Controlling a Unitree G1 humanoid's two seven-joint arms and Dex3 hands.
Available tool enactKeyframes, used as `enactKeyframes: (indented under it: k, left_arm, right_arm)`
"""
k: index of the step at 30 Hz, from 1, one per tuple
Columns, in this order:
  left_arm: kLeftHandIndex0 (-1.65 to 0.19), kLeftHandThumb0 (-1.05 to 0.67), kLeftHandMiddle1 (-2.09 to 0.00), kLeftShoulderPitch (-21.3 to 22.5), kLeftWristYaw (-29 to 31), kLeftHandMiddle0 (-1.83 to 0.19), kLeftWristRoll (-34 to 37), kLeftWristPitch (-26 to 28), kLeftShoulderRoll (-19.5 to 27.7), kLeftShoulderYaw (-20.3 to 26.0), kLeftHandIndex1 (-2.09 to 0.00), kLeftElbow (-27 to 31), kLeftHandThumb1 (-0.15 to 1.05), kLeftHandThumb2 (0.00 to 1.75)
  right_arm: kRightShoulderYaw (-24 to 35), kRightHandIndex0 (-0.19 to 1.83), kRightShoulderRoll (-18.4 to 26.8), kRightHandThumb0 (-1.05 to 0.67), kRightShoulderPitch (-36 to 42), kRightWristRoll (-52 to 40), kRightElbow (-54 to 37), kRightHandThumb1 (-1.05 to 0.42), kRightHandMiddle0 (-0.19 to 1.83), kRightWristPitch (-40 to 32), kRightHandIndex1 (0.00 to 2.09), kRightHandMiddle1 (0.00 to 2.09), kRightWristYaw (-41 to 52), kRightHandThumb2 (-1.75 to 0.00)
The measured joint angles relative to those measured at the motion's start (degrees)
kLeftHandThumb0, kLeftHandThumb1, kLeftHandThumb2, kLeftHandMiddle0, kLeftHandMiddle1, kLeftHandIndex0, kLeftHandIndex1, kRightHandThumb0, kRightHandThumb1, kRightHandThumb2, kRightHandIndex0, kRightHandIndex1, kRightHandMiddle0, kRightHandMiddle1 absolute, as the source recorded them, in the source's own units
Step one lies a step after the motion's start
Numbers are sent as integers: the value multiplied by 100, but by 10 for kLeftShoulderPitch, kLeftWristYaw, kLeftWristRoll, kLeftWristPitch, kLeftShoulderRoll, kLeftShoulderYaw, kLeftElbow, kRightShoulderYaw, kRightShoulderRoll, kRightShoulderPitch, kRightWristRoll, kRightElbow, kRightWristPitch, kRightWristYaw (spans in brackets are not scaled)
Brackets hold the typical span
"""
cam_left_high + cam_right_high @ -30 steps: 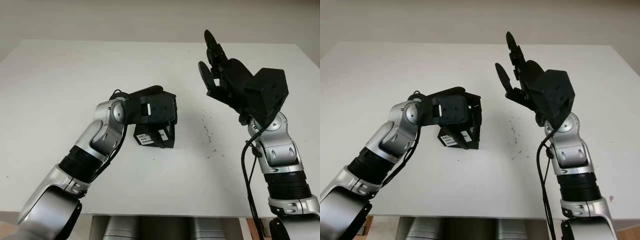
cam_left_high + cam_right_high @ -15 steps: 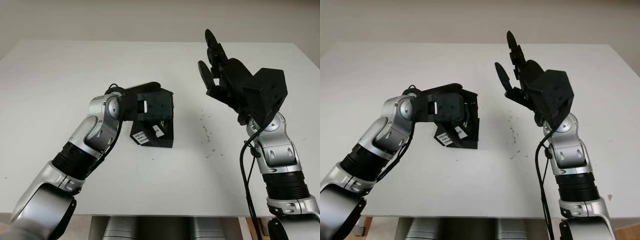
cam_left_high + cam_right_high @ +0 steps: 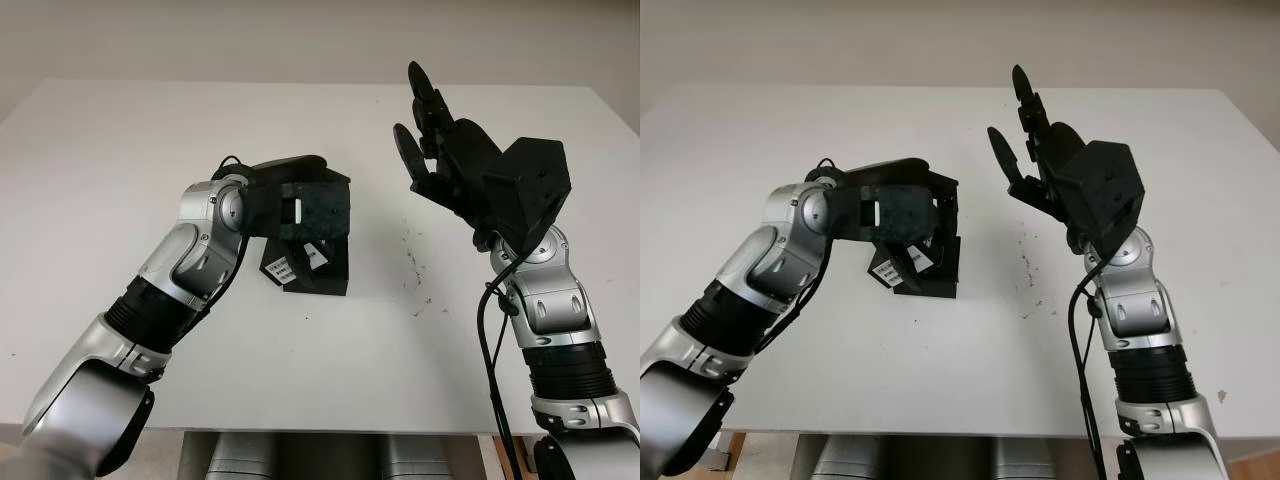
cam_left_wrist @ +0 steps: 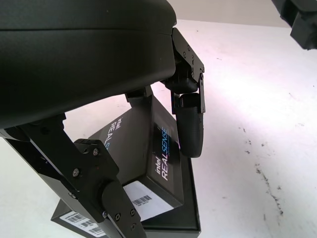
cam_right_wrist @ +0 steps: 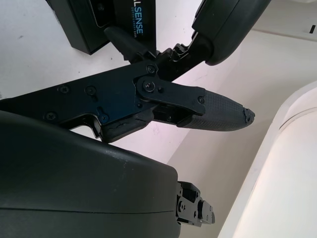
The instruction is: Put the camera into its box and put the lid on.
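- The left hand (image 3: 305, 205) is seen just left of the table's middle, its fingers (image 4: 190, 131) closed around the black lid (image 4: 158, 163), which is held tilted, one side low and the other raised.
- Directly beneath the lid sits the black box (image 3: 325, 275) on the white table (image 3: 120, 150); the lid's low edge appears to touch or nearly touch it, though the exact contact cannot be told.
- The camera cannot be made out; it is judged to be inside the box already, hidden by the lid and hand.
- The right hand (image 3: 430, 130) is held raised above the right half of the table, well apart from the box, open and holding nothing.
- Risk: because the lid is tilted, it could be jammed on one corner if pressed down before being levelled, leaving it cocked and not seated.
- Risk: the box is not braced by the other hand, so it could be pushed along the table or tipped by a sideways press.
- Risk: if the fingers are released while still wrapped over the lid's edge, the lid could be dragged back off as the hand is withdrawn.
- Risk: should the camera or a cable stand proud of the box, closure would be blocked; this cannot be checked from here.
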State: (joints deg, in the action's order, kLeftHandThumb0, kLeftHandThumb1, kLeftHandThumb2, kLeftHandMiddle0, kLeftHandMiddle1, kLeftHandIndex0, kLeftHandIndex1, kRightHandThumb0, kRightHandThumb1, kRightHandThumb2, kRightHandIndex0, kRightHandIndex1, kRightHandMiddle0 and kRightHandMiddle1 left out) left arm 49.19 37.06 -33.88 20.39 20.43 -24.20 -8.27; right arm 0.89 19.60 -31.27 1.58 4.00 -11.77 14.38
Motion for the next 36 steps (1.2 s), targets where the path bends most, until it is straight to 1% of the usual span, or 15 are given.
enactKeyframes:
  k: [7,9,10,11,12,13,14,15,16,17,19,20,23,31,36]
  left_arm:
    - [-38,-14,-163,0,-14,-48,-3,-9,-19,-13,-147,-13,89,5]
    - [-26,-18,-169,-3,-27,-44,-3,-11,-27,-15,-140,-20,89,6]
    - [-13,-22,-173,-4,-31,-40,-3,-11,-29,-16,-130,-21,89,5]
    - [-2,-28,-194,-7,-33,-37,-3,-11,-31,-17,-114,-21,89,5]
    - [4,-34,-202,-8,-34,-42,-4,-11,-33,-19,-92,-21,89,5]
    - [6,-40,-205,-9,-33,-27,-7,-10,-33,-22,-71,-21,89,5]
    - [7,-46,-196,-9,-31,0,-10,-10,-33,-26,-47,-21,89,5]
    - [7,-50,-168,-9,-26,10,-14,-9,-32,-31,-36,-21,90,6]
    - [7,-51,-153,-10,-22,14,-18,-9,-32,-37,-29,-21,90,6]
    - [9,-54,-117,-12,-19,17,-19,-9,-32,-41,-22,-20,91,6]
    - [10,-56,-95,-20,-18,19,-20,-9,-32,-45,-17,-20,91,6]
    - [10,-58,-103,-24,-18,19,-20,-9,-32,-45,-14,-20,92,6]
    - [9,-59,-68,-30,-19,19,-22,-8,-33,-46,-11,-20,93,6]
    - [8,-56,-44,-30,-24,19,-17,6,-53,-45,-7,-16,94,5]
    - [6,-57,-62,-30,-23,19,-19,0,-53,-46,-7,-16,93,5]
  right_arm:
    - [0,-19,0,-79,0,3,0,-105,-16,0,3,5,-2,-65]
    - [0,-19,0,-78,0,3,0,-105,-17,0,3,5,-3,-65]
    - [0,-19,0,-77,0,3,0,-105,-17,0,3,5,-3,-65]
    - [0,-19,0,-77,0,3,0,-105,-17,0,3,5,-3,-66]
    - [0,-19,0,-76,0,3,0,-105,-17,1,3,5,-3,-66]
    - [0,-19,0,-76,0,2,0,-105,-17,2,3,5,-2,-66]
    - [0,-19,0,-76,0,2,0,-105,-17,3,3,5,-2,-66]
    - [0,-19,0,-76,0,2,0,-105,-17,3,3,5,-2,-66]
    - [0,-19,0,-76,0,2,0,-105,-17,3,3,5,-2,-66]
    - [0,-19,0,-76,1,2,0,-105,-17,3,2,5,-2,-65]
    - [0,-19,0,-76,1,1,0,-105,-18,2,2,5,-2,-65]
    - [0,-19,0,-75,1,0,0,-105,-17,3,2,5,-2,-65]
    - [1,-18,-1,-75,1,-2,0,-105,-16,3,3,6,-4,-65]
    - [2,-19,-4,-76,2,-3,-1,-105,-16,3,4,6,-5,-65]
    - [2,-19,-3,-75,2,-3,-1,-105,-18,3,2,5,-5,-66]
